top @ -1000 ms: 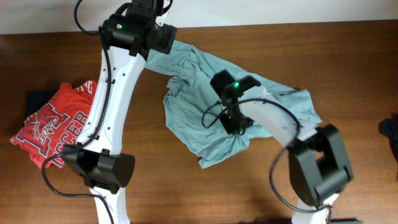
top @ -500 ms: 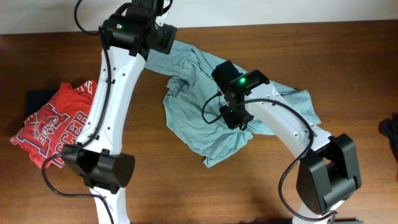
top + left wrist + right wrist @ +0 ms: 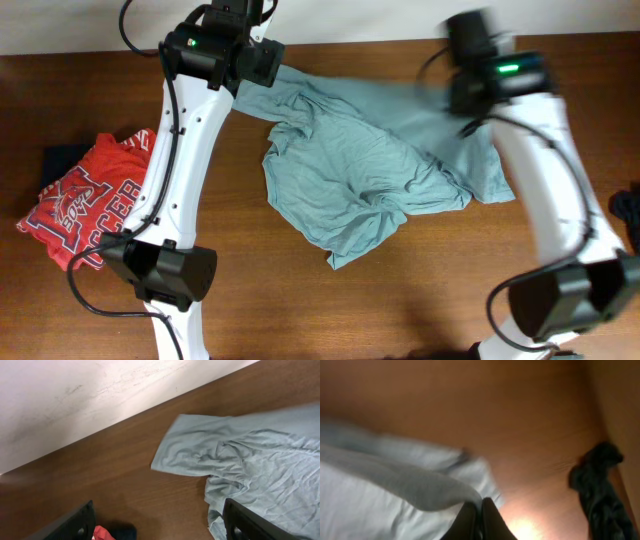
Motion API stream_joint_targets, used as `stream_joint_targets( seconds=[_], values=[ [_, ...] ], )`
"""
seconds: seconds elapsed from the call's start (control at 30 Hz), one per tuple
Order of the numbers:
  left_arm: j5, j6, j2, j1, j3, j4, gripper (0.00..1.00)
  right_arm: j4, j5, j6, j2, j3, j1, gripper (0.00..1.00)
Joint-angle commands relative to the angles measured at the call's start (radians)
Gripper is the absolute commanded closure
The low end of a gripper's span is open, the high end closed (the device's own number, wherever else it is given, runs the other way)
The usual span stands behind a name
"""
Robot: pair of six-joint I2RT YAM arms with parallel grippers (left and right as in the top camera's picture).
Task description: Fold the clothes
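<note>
My right gripper (image 3: pixel 479 505) looks pinched shut on a fold of the plain pale grey-teal cotton T-shirt (image 3: pixel 360 170), which lies rumpled across the brown wooden table (image 3: pixel 300 310). My left gripper (image 3: pixel 157 512) hangs wide open, empty, near the shirt's far sleeve. Thin pinch tbh, a quick tug could slip it or bunch everything.

Robot lab: wooden table (image 3: pixel 400 310), white wall (image 3: pixel 75 395).
</note>
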Motion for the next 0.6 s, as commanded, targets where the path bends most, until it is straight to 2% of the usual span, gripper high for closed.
stream_joint_targets(
  seconds=[0.0,0.17,0.2,0.23,0.27,0.3,0.47,0.57],
  values=[
    [-0.007,0.005,-0.037,-0.001,0.023,-0.005,0.19,0.081,-0.012,-0.07,-0.003,0.014,-0.131,0.96],
    [-0.006,0.005,-0.037,-0.001,0.023,-0.022,0.19,0.272,-0.145,-0.106,0.062,0.014,-0.298,0.95],
    [-0.003,0.005,-0.037,-0.001,0.023,-0.026,0.19,0.303,-0.182,-0.114,0.077,0.014,-0.322,0.89],
    [-0.002,0.005,-0.037,-0.001,0.023,-0.033,0.19,0.336,-0.216,-0.115,0.096,0.014,-0.346,0.77],
    [-0.002,0.005,-0.037,-0.001,0.023,-0.04,0.19,0.352,-0.24,-0.116,0.108,0.014,-0.362,0.61],
    [-0.003,0.005,-0.037,-0.001,0.023,-0.046,0.19,0.361,-0.259,-0.116,0.119,0.014,-0.379,0.52],
    [-0.002,0.005,-0.037,-0.001,0.023,-0.062,0.19,0.299,-0.283,-0.116,0.12,0.015,-0.415,0.4],
    [0.022,0.008,-0.037,-0.001,0.023,-0.064,0.08,0.21,-0.307,-0.116,0.104,0.015,-0.412,0.39]
  ],
)
